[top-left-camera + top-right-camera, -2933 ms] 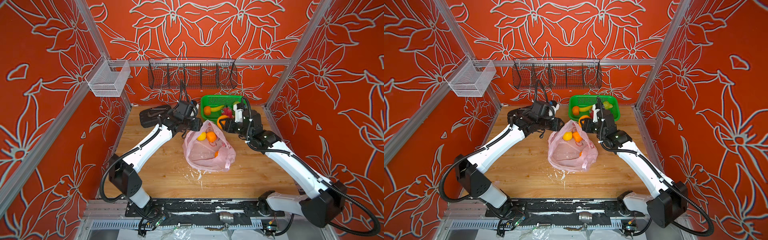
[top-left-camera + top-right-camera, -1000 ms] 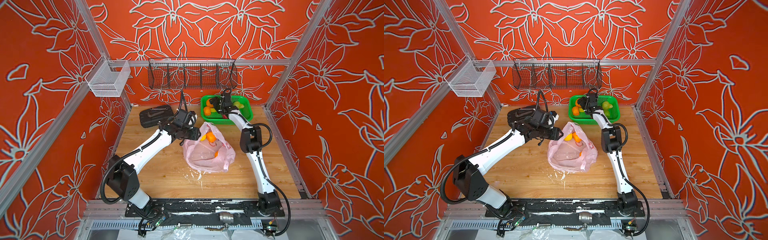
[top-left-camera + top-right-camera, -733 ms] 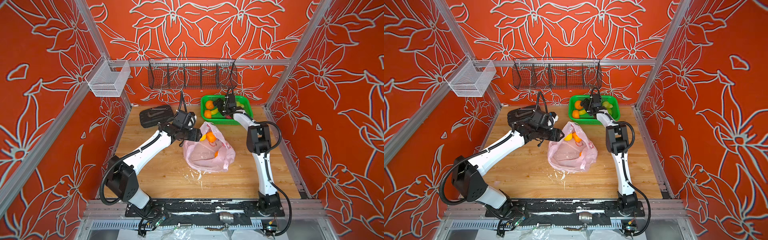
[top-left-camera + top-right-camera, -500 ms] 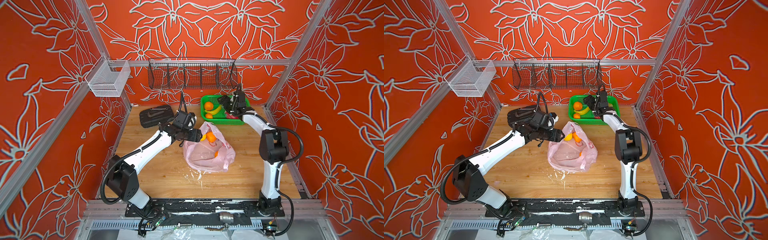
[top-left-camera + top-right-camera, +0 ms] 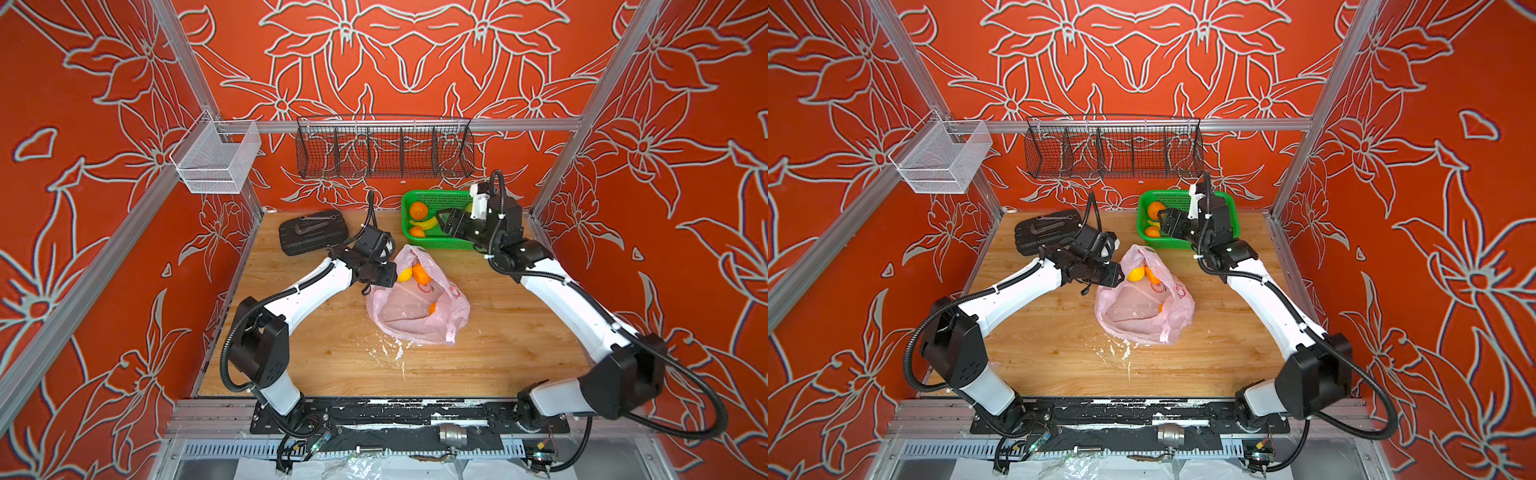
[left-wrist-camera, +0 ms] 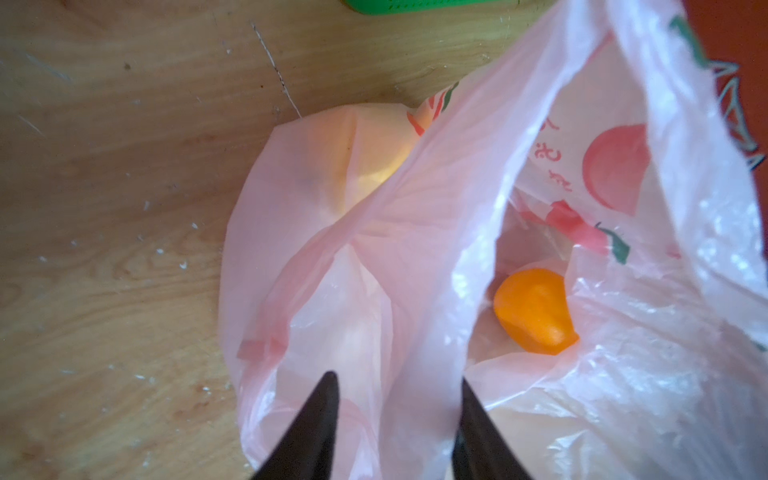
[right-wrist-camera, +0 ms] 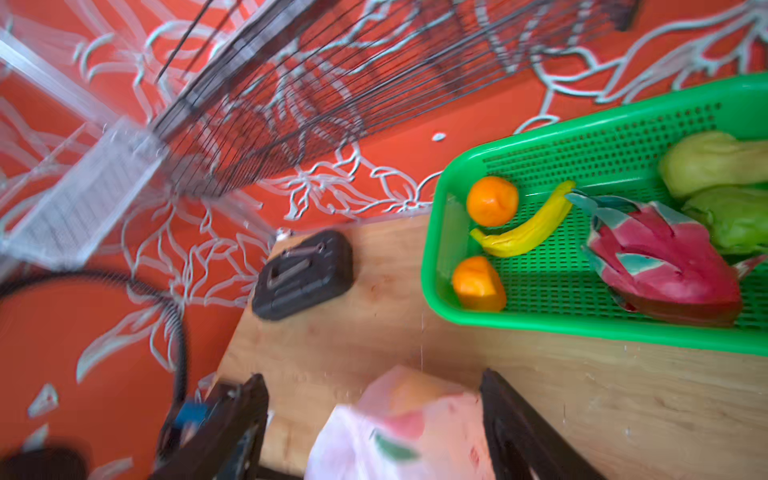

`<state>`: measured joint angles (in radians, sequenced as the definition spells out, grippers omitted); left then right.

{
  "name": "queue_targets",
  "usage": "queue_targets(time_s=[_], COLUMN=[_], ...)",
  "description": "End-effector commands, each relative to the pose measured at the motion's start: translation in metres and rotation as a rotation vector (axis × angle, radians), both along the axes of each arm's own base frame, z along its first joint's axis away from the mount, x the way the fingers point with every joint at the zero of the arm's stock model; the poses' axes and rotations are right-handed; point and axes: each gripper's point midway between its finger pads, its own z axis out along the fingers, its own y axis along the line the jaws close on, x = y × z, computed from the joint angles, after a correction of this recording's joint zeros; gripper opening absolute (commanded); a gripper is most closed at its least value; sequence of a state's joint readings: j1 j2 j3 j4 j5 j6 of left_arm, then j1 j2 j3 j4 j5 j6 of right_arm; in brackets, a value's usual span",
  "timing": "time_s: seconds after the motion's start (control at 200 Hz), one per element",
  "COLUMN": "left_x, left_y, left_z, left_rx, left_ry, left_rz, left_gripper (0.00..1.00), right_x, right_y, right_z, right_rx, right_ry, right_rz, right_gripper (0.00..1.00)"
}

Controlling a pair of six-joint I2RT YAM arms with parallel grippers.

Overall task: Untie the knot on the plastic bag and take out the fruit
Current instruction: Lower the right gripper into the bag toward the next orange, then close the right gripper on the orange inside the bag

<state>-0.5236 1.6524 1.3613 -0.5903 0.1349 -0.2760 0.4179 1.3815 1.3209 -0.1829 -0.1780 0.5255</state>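
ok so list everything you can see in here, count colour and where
plastic bag: 1, pale pink, middle of the table, mouth open
lemon: 1, yellow, at the bag's mouth
oranges: 4 showing, orange, this one and another in the bag, two in the basket
basket: 1, green, back right of the table
banana: 1, yellow, in the basket
dragon fruit: 1, pink-red, in the basket
green fruit: 2, in the basket
tool case: 1, black, back left of the table
wire rack: 1, black, back wall
mesh bin: 1, white, left rail
table: 1, wood
left gripper: jaws apart at the bag's mouth
right gripper: open, empty, over the basket
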Motion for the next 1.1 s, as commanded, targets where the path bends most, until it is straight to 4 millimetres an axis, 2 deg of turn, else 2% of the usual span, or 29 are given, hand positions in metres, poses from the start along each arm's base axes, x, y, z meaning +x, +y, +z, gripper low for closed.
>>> queue_targets(time_s=[0.0, 0.17, 0.25, 0.455, 0.555, 0.711, 0.806, 0.921, 1.096], left_x=[0.008, 0.014, 0.015, 0.016, 0.017, 0.015, 0.012, 0.008, 0.005], left_y=[0.007, 0.014, 0.015, 0.015, 0.013, 0.013, 0.012, 0.014, 0.014], left_z=[0.009, 0.024, 0.033, 0.049, 0.055, 0.062, 0.061, 0.058, 0.057], left_rx=[0.037, 0.071, 0.073, 0.057, 0.04, 0.027, 0.029, 0.039, 0.022], left_ry=[-0.033, -0.078, -0.103, -0.131, -0.14, -0.148, -0.143, -0.125, -0.134], left_rz=[0.025, 0.041, 0.043, 0.044, 0.045, 0.044, 0.029, 0.022, 0.026], left_gripper=[0.25, 0.0, 0.0, 0.0, 0.0, 0.0, 0.0, 0.0, 0.0], right_x=[-0.037, -0.077, -0.09, -0.117, -0.115, -0.098, -0.086, -0.08, -0.057], right_y=[0.012, 0.042, 0.049, 0.079, 0.09, 0.091, 0.081, 0.081, 0.07], right_z=[-0.024, -0.029, -0.041, -0.092, -0.122, -0.163, -0.179, -0.193, -0.212], right_rx=[-0.198, -0.223, -0.256, -0.296, -0.321, -0.371, -0.474, -0.579, -0.666], right_ry=[0.025, 0.016, 0.01, 0.026, 0.07, 0.138, 0.142, 0.14, 0.178], right_rz=[0.088, 0.192, 0.191, 0.269, 0.284, 0.21, 0.158, 0.194, 0.159], right_gripper=[0.81, 0.79, 0.79, 0.79, 0.79, 0.81, 0.84, 0.88, 0.92])
